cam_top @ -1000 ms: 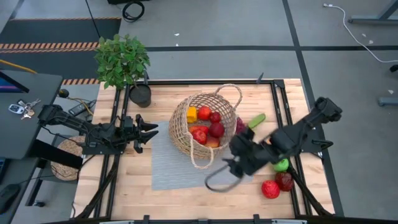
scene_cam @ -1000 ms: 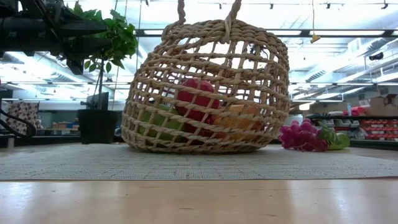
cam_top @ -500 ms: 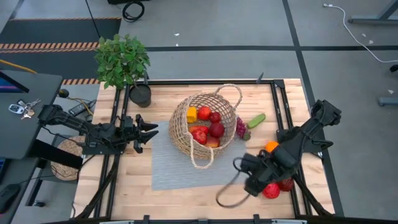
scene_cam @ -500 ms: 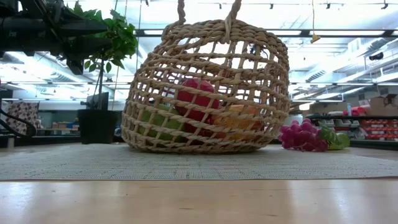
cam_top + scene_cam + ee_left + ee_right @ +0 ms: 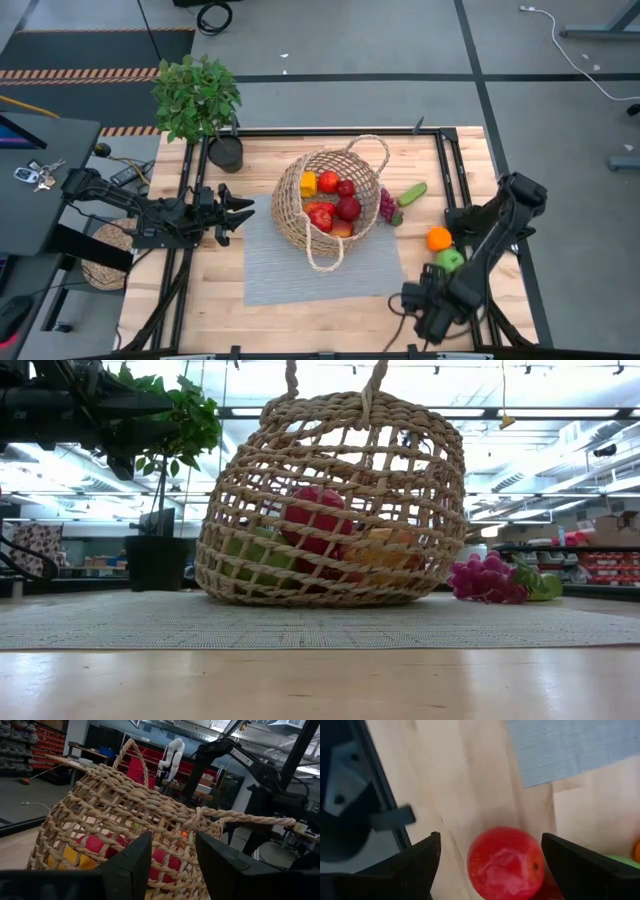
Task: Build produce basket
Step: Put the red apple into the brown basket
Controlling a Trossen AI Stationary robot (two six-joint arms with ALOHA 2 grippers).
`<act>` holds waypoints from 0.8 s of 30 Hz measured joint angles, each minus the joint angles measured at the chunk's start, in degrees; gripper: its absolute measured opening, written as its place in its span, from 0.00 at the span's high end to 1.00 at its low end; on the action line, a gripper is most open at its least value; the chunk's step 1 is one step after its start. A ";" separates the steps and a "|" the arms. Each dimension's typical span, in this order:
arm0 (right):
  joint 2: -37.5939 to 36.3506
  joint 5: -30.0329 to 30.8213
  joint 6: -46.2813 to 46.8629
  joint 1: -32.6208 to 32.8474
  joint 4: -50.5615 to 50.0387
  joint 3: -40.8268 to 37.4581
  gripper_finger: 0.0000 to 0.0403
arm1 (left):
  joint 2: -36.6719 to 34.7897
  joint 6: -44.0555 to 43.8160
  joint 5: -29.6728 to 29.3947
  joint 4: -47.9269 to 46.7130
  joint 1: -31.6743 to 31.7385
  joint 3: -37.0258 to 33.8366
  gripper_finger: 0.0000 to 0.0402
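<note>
The wicker basket (image 5: 328,200) sits on a grey mat (image 5: 300,275), holding red apples, a yellow pepper and other produce. On the wood to its right lie purple grapes (image 5: 387,205), a cucumber (image 5: 411,193), an orange (image 5: 438,238) and a green apple (image 5: 451,260). My right gripper (image 5: 428,315) hangs open near the front right, pointing down, its fingers on either side of a red apple (image 5: 506,864) and above it, not touching. My left gripper (image 5: 240,208) waits open, level, just left of the basket (image 5: 125,815).
A potted plant (image 5: 200,100) stands at the back left corner. Black frame rails (image 5: 447,170) run along the table's sides; one rail (image 5: 370,780) is close beside the red apple. Bare wood lies in front of the mat.
My right gripper has swung from over the mat's front right corner toward the table's near right corner and sunk lower, tipping until it points straight down over the red apple. Its fingers stay open. The basket and the left arm have kept still.
</note>
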 joint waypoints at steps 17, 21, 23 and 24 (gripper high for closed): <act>2.69 10.75 -2.44 13.21 -9.14 0.48 0.13 | 0.00 0.00 -0.02 0.01 0.00 0.00 0.60; 2.71 8.68 -2.08 13.55 -8.64 -0.61 0.12 | 0.00 -0.01 -0.02 0.01 0.00 0.00 0.60; 2.71 8.59 -2.00 13.49 -7.86 -0.76 0.11 | 0.00 -0.03 -0.02 0.01 0.00 0.00 0.60; 2.71 8.71 -2.22 13.45 -7.36 -0.76 0.09 | 0.00 0.00 -0.02 0.01 0.00 0.00 0.60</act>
